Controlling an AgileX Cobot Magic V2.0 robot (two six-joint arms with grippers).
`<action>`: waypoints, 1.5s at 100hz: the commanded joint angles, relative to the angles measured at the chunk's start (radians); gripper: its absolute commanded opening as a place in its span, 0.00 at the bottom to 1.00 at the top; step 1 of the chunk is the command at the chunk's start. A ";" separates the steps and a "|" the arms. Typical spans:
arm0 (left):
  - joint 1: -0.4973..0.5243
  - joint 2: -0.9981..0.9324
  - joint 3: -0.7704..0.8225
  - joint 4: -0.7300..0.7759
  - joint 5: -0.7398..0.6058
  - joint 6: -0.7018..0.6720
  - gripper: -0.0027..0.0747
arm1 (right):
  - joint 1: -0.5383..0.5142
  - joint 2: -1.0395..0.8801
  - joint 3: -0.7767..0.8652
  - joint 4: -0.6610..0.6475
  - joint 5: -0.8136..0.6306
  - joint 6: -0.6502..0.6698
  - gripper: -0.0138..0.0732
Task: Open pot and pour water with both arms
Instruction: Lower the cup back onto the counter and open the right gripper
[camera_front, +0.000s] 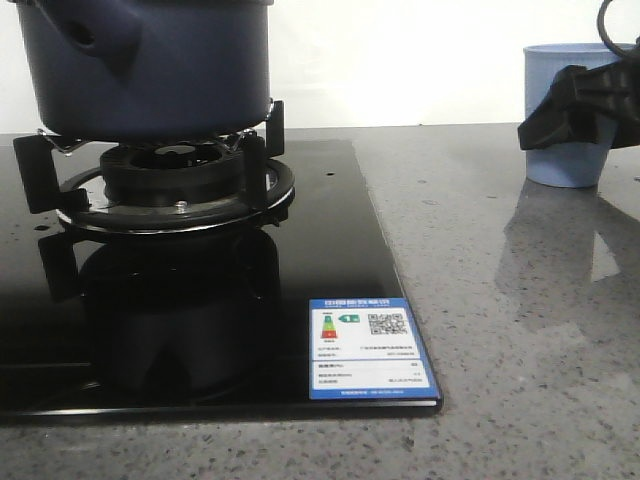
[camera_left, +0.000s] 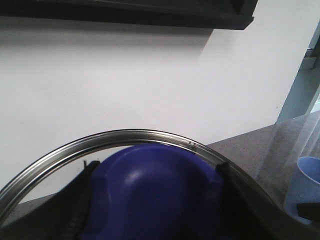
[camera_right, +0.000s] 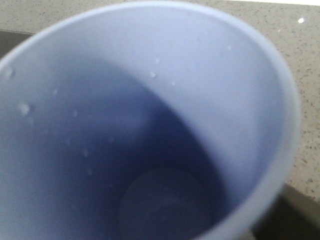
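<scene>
While the label (camera_front: 372, 348) lies nearest on the stove glass (camera_front: 330, 250), the pot (camera_front: 150, 65) sits on the burner (camera_front: 175, 185). Farther right, the right gripper (camera_front: 575, 105) pinches the cup (camera_front: 565, 115); the left gripper's (camera_left: 150, 200) jaws clamp the lid knob (camera_left: 150, 190). Risk: droplets inside may let the cup slip, spilling.

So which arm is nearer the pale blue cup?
Right. Its gripper is at the cup, on the counter. The left gripper is at the pot lid's blue knob.
</scene>
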 joint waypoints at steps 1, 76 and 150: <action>0.004 -0.035 -0.033 -0.087 -0.005 0.006 0.44 | -0.006 -0.030 -0.027 0.017 -0.038 -0.007 0.89; -0.115 -0.004 -0.033 -0.087 0.036 0.050 0.44 | -0.006 -0.367 0.229 -0.252 0.069 0.275 0.89; -0.226 0.154 -0.033 -0.091 0.016 0.127 0.44 | -0.006 -0.800 0.313 -0.252 0.191 0.310 0.89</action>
